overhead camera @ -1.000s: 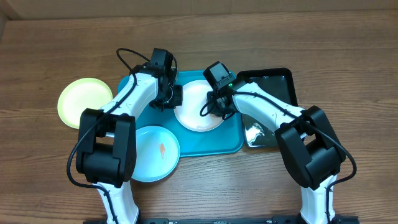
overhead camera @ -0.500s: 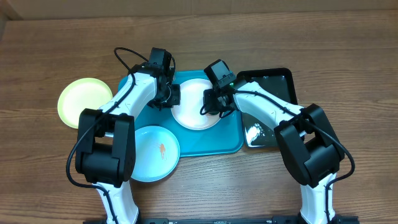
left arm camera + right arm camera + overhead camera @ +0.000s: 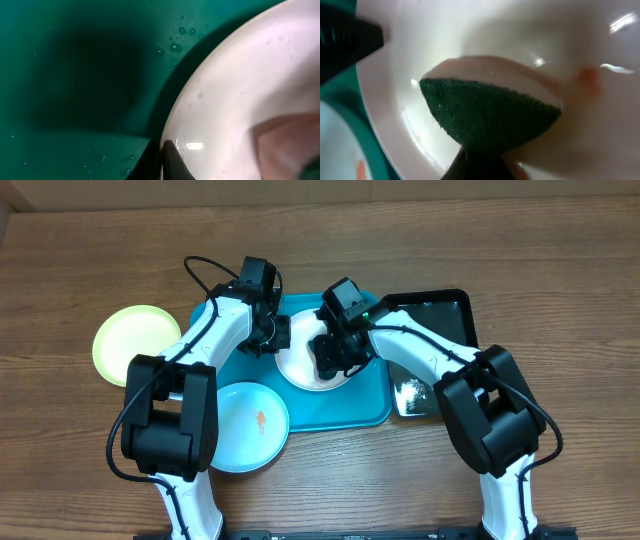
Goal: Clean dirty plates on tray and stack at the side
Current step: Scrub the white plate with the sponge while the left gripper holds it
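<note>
Worktop (image 3: 560, 240) bearing turquoise tray (image 3: 350, 408), white plate (image 3: 300, 370) inside it; blue plate (image 3: 250, 425) at tray's front-left corner, yellow-green plate (image 3: 135, 340) off to the left. Left pincer (image 3: 272, 338) clamped on white plate's left rim; right pincer (image 3: 335, 358) gripping green sponge (image 3: 490, 112), pressed into same plate beside orange smear (image 3: 589, 77)

White plate (image 3: 470, 30) with an orange smear (image 3: 589, 76) just beside the dark green sponge (image 3: 490, 115); turquoise tray (image 3: 350, 408); brown wood-grain table (image 3: 100, 260).
</note>
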`<action>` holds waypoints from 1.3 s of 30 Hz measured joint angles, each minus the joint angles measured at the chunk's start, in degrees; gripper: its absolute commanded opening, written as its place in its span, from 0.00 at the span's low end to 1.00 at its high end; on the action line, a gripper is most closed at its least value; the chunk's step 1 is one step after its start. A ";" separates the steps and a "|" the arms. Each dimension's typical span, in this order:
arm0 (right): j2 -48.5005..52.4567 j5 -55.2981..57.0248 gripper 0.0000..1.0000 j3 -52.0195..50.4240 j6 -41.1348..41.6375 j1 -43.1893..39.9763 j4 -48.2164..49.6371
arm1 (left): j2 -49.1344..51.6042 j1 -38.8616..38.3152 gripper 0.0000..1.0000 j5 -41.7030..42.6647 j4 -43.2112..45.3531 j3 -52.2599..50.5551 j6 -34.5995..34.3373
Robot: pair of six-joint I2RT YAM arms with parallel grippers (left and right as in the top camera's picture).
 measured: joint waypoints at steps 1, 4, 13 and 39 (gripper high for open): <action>0.11 -0.81 0.04 0.72 -0.44 -0.26 -1.22 | 0.00 0.00 0.04 0.22 0.02 0.00 0.00; 0.11 -2.56 0.04 3.48 -1.86 -1.60 -4.00 | 0.00 -0.11 0.04 0.81 0.15 0.00 -0.02; 0.09 2.82 0.04 6.03 -8.90 -4.07 -3.80 | 0.00 -0.11 0.04 1.25 0.22 0.00 -0.02; 0.98 14.23 0.04 5.97 -13.40 -4.04 7.26 | 0.00 -0.11 0.04 1.40 0.39 0.00 -0.02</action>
